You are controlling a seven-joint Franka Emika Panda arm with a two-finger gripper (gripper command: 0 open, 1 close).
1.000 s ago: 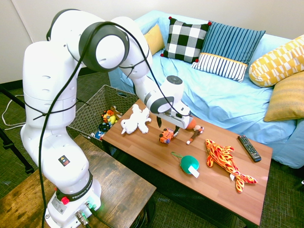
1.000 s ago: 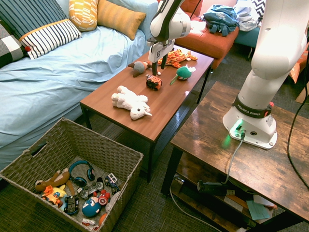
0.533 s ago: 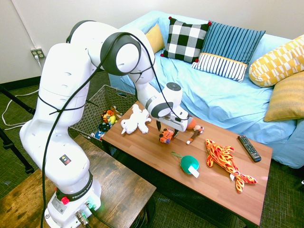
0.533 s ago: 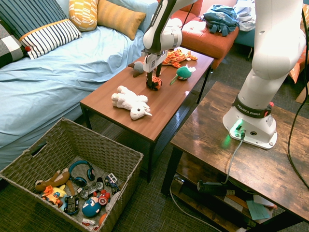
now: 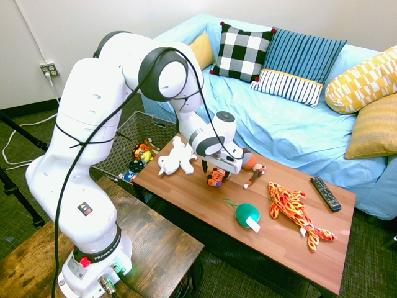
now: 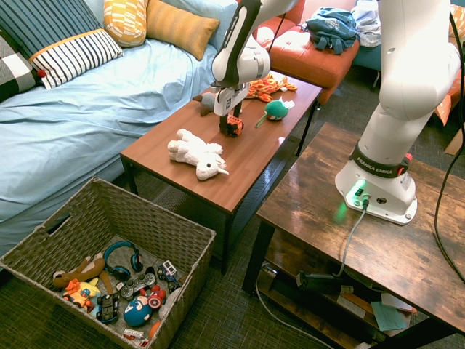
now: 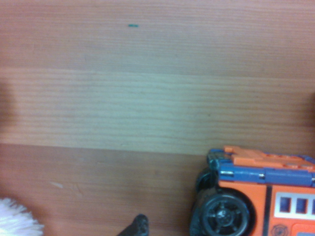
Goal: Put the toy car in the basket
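One toy car [image 5: 216,177] stands on the wooden table [image 5: 273,233], near the middle, and the claw [image 5: 217,176] is down over it with its fingers apart, one on either side of the car; whether they touch the car is hard to tell from these angles. In the wrist view the car [image 7: 256,196] is orange with a blue stripe, white window frames and a dark wheel, sitting on bare wood grain, with a tuft of white fur [image 7: 17,219] at the picture's corner.

Four soft toys share the table: one white plush animal [image 6: 197,158] lying near the car on the basket side, one brown and orange monkey [image 5: 252,167] just beyond the car toward the sofa, one round green toy with a white tag [image 5: 247,215], and one orange and red flame-patterned fish [image 5: 293,208]. One black remote [image 5: 325,193] lies by the sofa-side edge.

The basket sits on the floor past the table's short end, well apart from the car, and already holds a jumble of small toys (a pair of blue headphones [image 6: 120,254] among them). The blue sofa [image 5: 291,127] carries several cushions, some only partly in view
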